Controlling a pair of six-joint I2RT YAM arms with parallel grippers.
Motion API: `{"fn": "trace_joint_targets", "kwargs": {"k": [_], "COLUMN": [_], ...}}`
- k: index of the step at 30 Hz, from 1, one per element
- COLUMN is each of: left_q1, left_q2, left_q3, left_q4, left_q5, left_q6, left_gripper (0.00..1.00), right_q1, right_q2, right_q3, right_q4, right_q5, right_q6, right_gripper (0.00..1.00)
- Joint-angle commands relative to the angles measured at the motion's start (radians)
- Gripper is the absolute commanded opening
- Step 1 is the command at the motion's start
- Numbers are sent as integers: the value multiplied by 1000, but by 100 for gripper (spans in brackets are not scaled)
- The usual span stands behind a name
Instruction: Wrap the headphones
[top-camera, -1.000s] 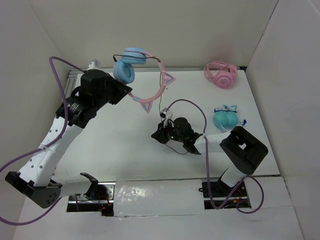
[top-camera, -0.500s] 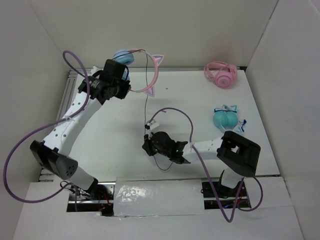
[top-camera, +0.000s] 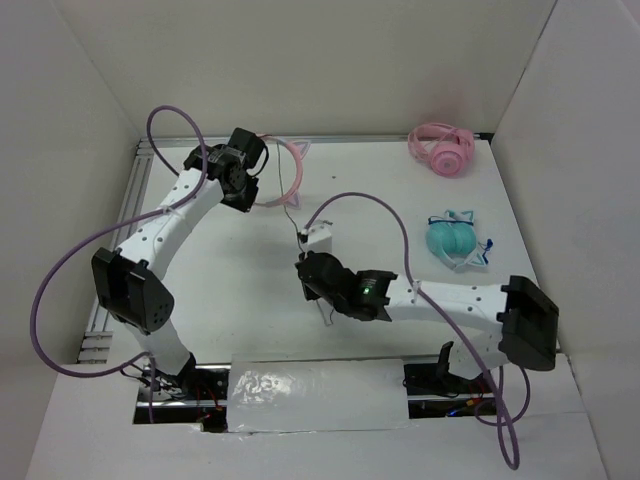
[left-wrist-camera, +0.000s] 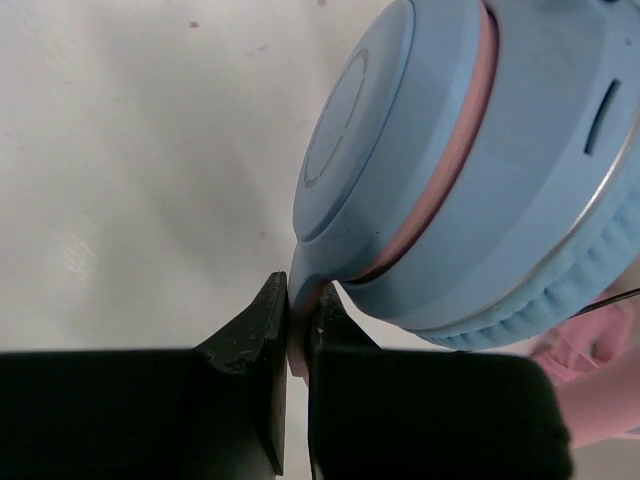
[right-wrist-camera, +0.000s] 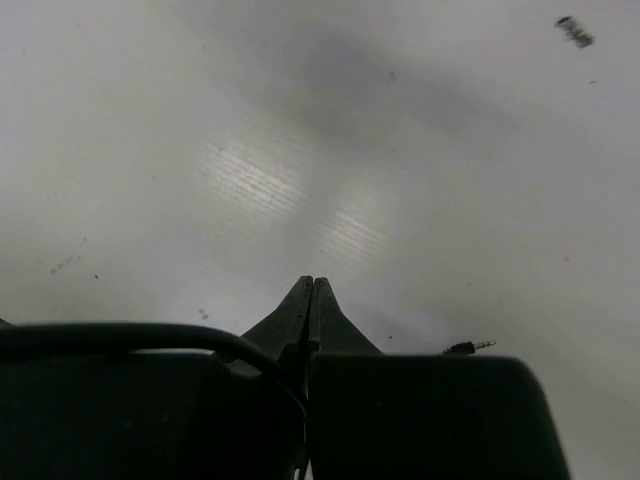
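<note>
Headphones (left-wrist-camera: 450, 170) cup rim clamped in left pincer (left-wrist-camera: 297, 300), clear only from wrist

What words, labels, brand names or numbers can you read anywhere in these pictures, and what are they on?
No text: nothing readable in any view.
The light blue and pink cat-ear headphones show only a moulded ring and a slot on the ear cup, no lettering.
The all-pink headphones and the teal headphones are too small to show any print.
The small green light on the right arm carries no mark.
</note>
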Motion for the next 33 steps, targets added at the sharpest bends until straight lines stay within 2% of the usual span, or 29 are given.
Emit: {"fn": "trace_joint_targets", "kwargs": {"k": [1,9,11,13,15,20,21,22,23,25,26,27,30,33], "left_q1": [17,17,11,2,-8,-8,-9,-8,-9,-12,-14,-14,-6,20], "left_q2": [27,132,155,166,160,60,40,-10,-37,-119,-144,-181,-199,-163], "left_q3": [-5,68,77,62,35,-97,-116,-161,-192,-301,-335,-388,-407,-308], "left_q4": [-48,-98,-97,-97,-80,119,147,246,312,494,527,541,506,414], "left_q5": [-50,-44,-50,-64,-79,-110,-107,-98,-66,-29,-11,-7,19,72], "left_q6": [-106,-88,-62,-33,8,198,259,316,425,514,538,518,400,311], "left_gripper": [0,0,0,0,0,0,0,0,0,0,0,0,0,0], "right_q1": [7,36,36,36,31,21,22,13,1,-80,-96,-102,-47,8], "right_q2": [-88,-321,-341,-345,-336,-339,-344,-345,-345,-336,-333,-333,-318,-278], "right_q3": [117,118,147,205,247,192,155,135,135,210,283,311,382,403], "right_q4": [-326,-377,-406,-472,-518,-517,-501,-469,-384,-394,-389,-392,-374,-388], "right_q5": [158,93,112,203,225,256,283,406,462,449,429,399,328,276], "right_q6": [96,11,-26,-83,-213,-544,-572,-586,-597,-568,-574,-600,-703,-749], "right_gripper": [0,0,0,0,0,0,0,0,0,0,0,0,0,0]}}
